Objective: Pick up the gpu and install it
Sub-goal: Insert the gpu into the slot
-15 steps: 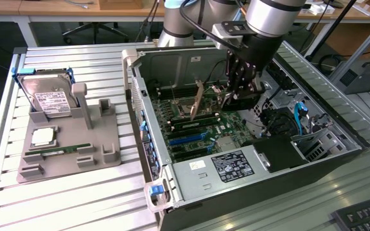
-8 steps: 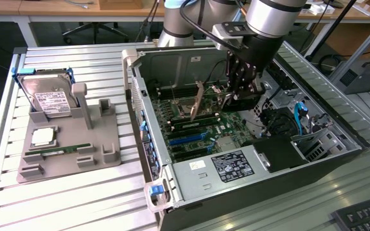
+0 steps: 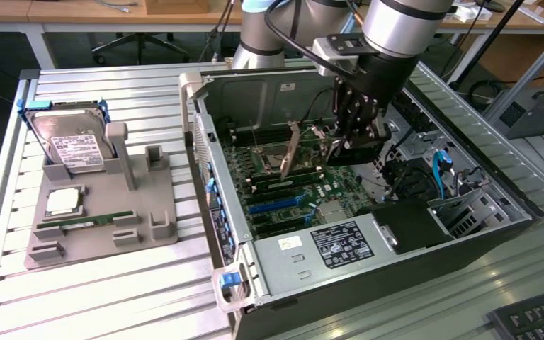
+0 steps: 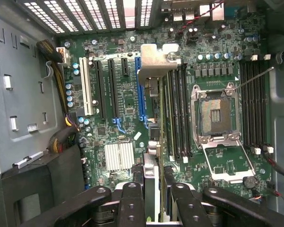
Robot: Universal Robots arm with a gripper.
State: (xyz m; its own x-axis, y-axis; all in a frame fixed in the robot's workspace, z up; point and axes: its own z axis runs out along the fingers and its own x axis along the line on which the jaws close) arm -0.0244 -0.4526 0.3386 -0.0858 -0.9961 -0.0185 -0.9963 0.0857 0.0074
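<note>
The gpu (image 4: pixel 157 94) shows edge-on in the wrist view as a thin upright card, with its silver end bracket (image 4: pixel 155 59) at the far end. My gripper (image 4: pixel 157 201) is shut on it, one black finger (image 4: pixel 132 201) pressing each face. The card hangs over the green motherboard (image 4: pixel 128 101), close beside the long blue slot (image 4: pixel 140 90) and next to the black memory slots (image 4: pixel 180 113). In the exterior view my gripper (image 3: pixel 346 145) reaches down into the open computer case (image 3: pixel 253 92), over the middle of the board.
The CPU socket (image 4: pixel 217 113) stands open with its lever raised. Case walls and a grey power supply (image 3: pixel 343 244) ring the board. On the exterior view's left a grey fixture (image 3: pixel 149 212) holds a hard drive (image 3: pixel 71 145), a CPU (image 3: pixel 64 202) and a RAM stick (image 3: pixel 83 223).
</note>
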